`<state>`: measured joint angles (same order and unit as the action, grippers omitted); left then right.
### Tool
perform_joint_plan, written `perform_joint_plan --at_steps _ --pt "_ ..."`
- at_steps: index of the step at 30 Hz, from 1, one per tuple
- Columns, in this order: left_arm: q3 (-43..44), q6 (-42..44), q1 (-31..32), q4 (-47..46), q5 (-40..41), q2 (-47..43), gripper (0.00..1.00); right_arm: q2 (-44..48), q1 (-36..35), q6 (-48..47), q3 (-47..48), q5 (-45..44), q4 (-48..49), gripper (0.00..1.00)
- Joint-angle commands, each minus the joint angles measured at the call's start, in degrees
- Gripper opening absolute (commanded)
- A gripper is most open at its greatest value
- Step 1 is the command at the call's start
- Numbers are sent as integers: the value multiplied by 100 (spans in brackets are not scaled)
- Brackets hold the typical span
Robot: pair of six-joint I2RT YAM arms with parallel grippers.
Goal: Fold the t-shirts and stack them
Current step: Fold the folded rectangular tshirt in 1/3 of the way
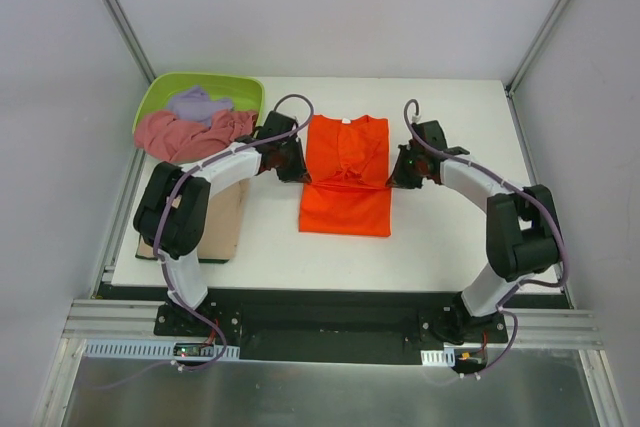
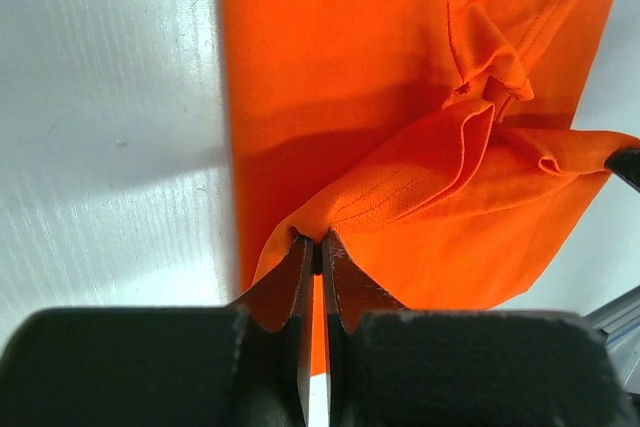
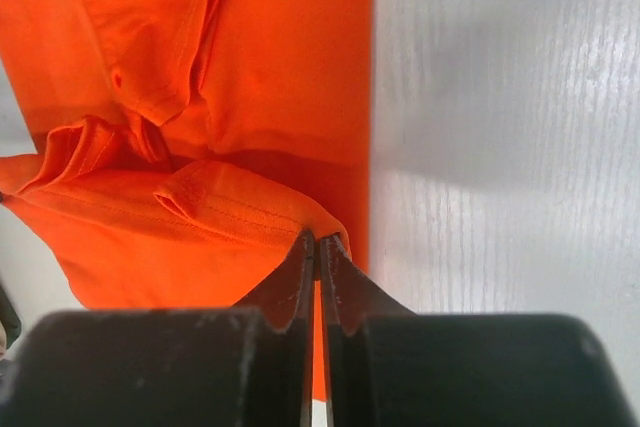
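The bright orange t-shirt (image 1: 346,175) lies in the middle of the white table, its sides folded in. My left gripper (image 1: 293,169) is shut on a raised fold at the shirt's left edge (image 2: 400,197). My right gripper (image 1: 396,175) is shut on a raised fold at its right edge (image 3: 240,209). The two held folds hang between the grippers above the shirt. The tan t-shirt (image 1: 222,222) lies folded at the table's left, partly under my left arm. The dusty pink t-shirt (image 1: 185,133) and the pale lavender t-shirt (image 1: 198,103) lie crumpled in the tub.
The lime-green plastic tub (image 1: 172,87) stands at the back left corner. The white table (image 1: 450,237) ends near the right arm's base. Grey walls and metal posts enclose the back and sides.
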<state>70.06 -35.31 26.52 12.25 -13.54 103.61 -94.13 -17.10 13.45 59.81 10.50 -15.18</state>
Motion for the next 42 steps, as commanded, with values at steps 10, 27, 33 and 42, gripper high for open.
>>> perform_joint_plan --at_steps 10,27,33,42 --pt "148 95 -112 23 -210 133 30 -484 58 -10 531 -154 164 35" --pt "-2539 95 -112 -320 139 -3090 99 931 -1058 -256 -285 -14 94 96" --pt "-3639 -195 -121 -346 290 -4278 99 344 -1637 -115 -181 110 436 96" --pt "-4308 -283 -112 -346 150 -4894 99 -711 -1823 -193 794 -627 929 96"
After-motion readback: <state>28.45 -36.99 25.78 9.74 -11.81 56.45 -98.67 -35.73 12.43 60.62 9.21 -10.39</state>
